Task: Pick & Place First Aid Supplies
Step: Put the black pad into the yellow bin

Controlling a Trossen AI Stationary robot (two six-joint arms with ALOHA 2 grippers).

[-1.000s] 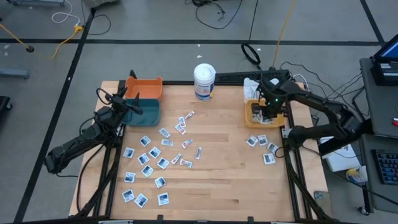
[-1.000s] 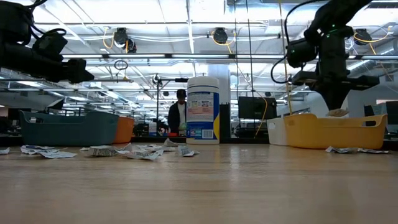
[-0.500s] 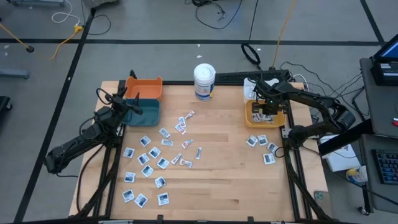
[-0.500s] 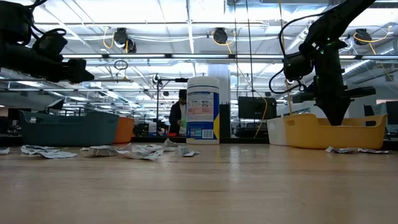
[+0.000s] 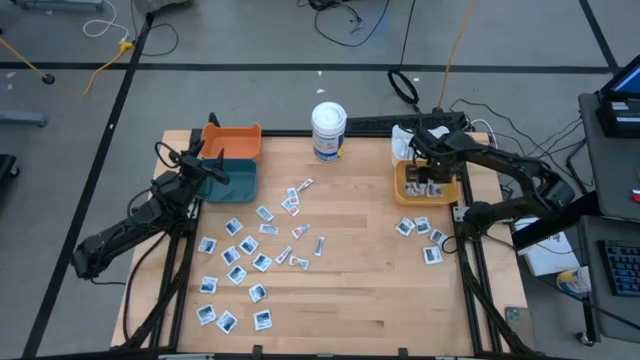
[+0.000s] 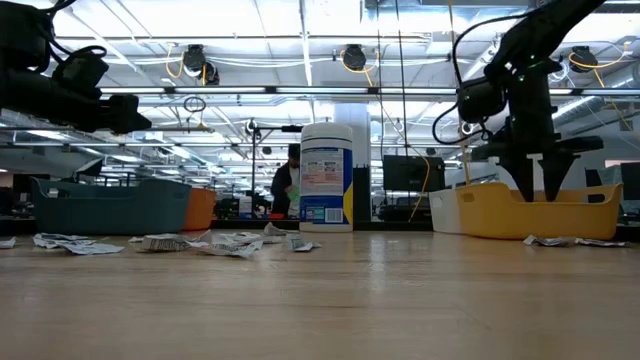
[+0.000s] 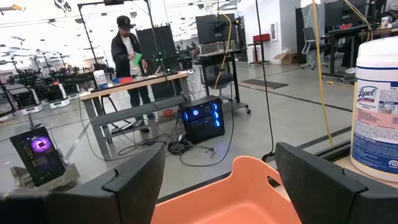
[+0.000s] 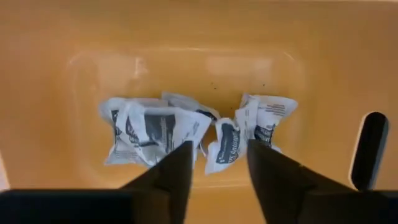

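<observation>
Left to right across the counter (image 5: 350, 290). My left gripper (image 5: 212, 166) waits above the teal bin (image 5: 232, 180) at the far left corner, just in front of the orange bin (image 5: 234, 139); its fingers (image 7: 134, 177) stand wide apart and hold nothing, as the left wrist view shows, with the orange bin below them. In front of these bins, the first aid supplies (image 5: 250, 262) lie scattered flat over the counter's left and middle parts. At the far middle edge stands the white tub (image 5: 328, 130), upright. Right of it, my right gripper (image 5: 427, 180) points down into the yellow bin (image 5: 404, 186), with the white bin (image 5: 402, 144) just behind that one. In the right wrist view its fingers (image 8: 171, 177) are parted and empty, and a few crumpled packets (image 8: 149, 127) rest on the bin's floor beneath them. A small cluster of packets (image 5: 422, 237) lies on the counter just in front of the yellow bin.
</observation>
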